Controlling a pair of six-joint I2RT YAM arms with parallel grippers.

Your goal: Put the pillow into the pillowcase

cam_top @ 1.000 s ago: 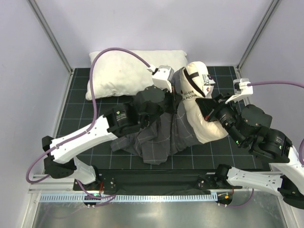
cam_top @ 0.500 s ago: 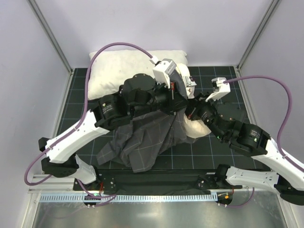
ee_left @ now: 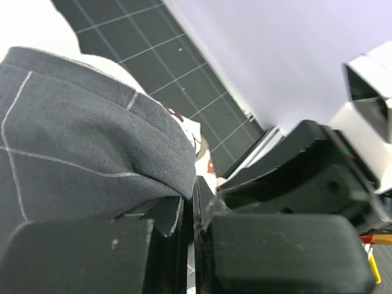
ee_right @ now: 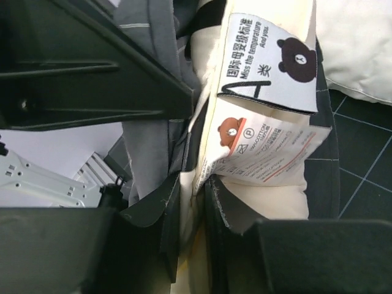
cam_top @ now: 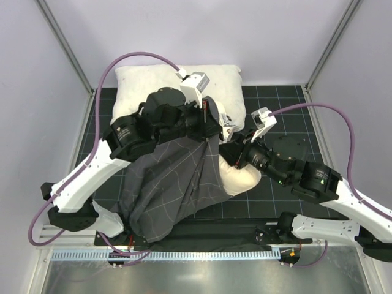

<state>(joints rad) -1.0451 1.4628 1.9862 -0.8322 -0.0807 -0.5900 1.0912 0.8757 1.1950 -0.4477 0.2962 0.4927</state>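
The left gripper [ee_left: 190,205] clamps the dark grey grid-checked fabric pillowcase [ee_left: 73,141] over the cream quilted bear-print pillow [ee_right: 269,199]. The right gripper [ee_right: 193,205] straddles the pillow's edge, grip unclear; slack there could let it slip out.

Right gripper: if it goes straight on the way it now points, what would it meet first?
Most likely the pillow: its cream fabric and printed labels lie directly ahead of the right gripper, though depth is unclear.

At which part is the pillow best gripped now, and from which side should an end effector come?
Probably grip the soft cream bulge of the pillow that sticks out of the pillowcase on the robot's right, coming from the right. Most of the rest lies under the grey fabric, so little else is bare to pinch.
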